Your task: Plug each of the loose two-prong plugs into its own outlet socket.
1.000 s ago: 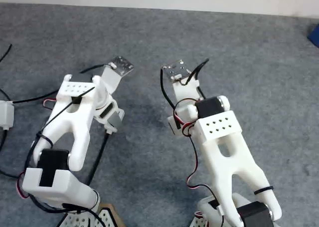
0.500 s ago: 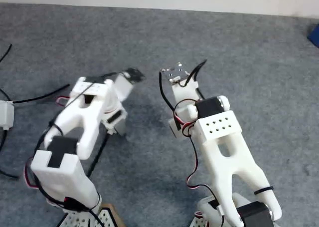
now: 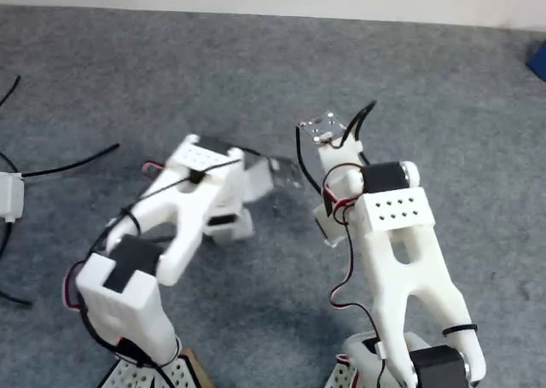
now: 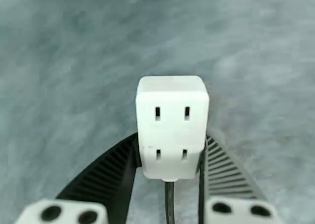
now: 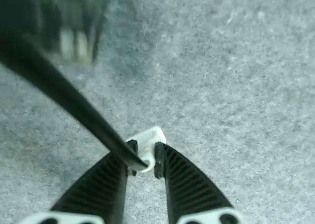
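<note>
In the left wrist view my left gripper point(image 4: 171, 141) is shut on a white outlet socket block point(image 4: 172, 120). The block's face shows two pairs of slots, and its black cord hangs between the fingers. My right gripper point(image 5: 145, 147) is shut on a small white plug point(image 5: 149, 137), whose black cable point(image 5: 74, 101) slants away from it. From above, the left gripper point(image 3: 277, 173) hangs over the grey carpet just left of the right gripper point(image 3: 324, 130), with a small gap between them. A blurred dark shape point(image 5: 74, 22) beyond the plug is the left arm's end.
A second white block point(image 3: 8, 196) with black cables point(image 3: 68, 165) lies at the table's left edge. A blue object point(image 3: 538, 60) pokes in at the far right. Grey carpet point(image 3: 444, 107) stretches behind and to the right of both arms.
The left arm has swung to the right, bringing its gripper close beside the right one. The right arm shifted slightly to the right and toward the front.
</note>
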